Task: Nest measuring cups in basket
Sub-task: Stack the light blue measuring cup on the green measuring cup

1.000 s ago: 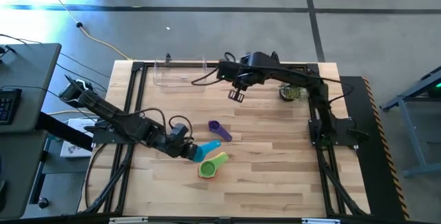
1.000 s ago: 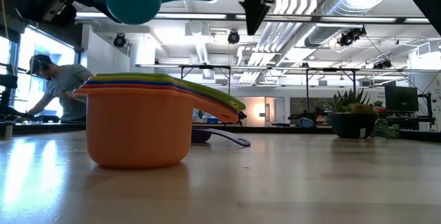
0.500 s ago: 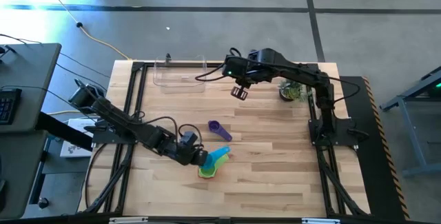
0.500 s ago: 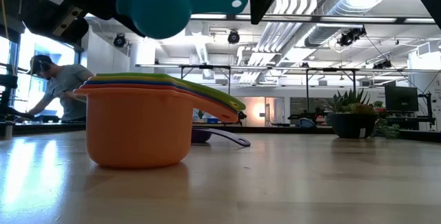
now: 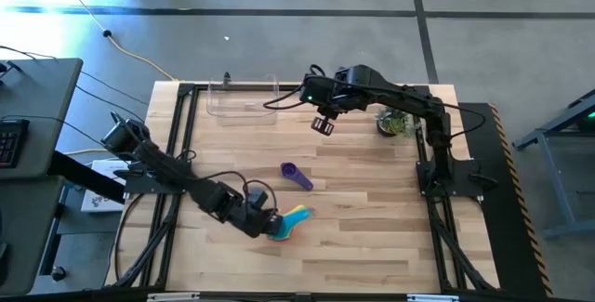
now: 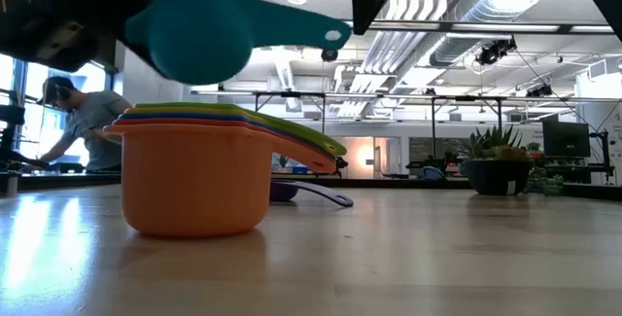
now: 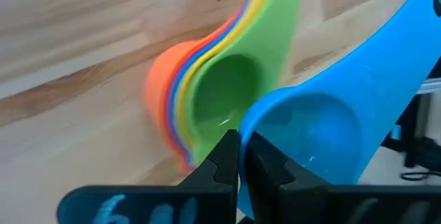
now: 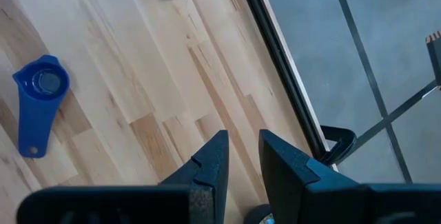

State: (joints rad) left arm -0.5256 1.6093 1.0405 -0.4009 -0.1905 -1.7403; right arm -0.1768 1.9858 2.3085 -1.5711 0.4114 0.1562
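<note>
L gripper (image 5: 265,221) clenched on teal cup (image 6: 194,34), directly above nested stack (image 6: 199,170) nr table's front edge; cup handle points toward R edge. R gripper (image 5: 322,124) idle nr back edge, grasping nothing.

The high view looks straight down on the whole worktop (image 5: 372,209); the low view sits at worktop height, very near the nested cups (image 6: 199,175), facing the room beyond; the left wrist view looks closely at that same stack; the right wrist view looks down near the worktop's far edge, on a small cup (image 8: 38,103) that the high view shares.
</note>
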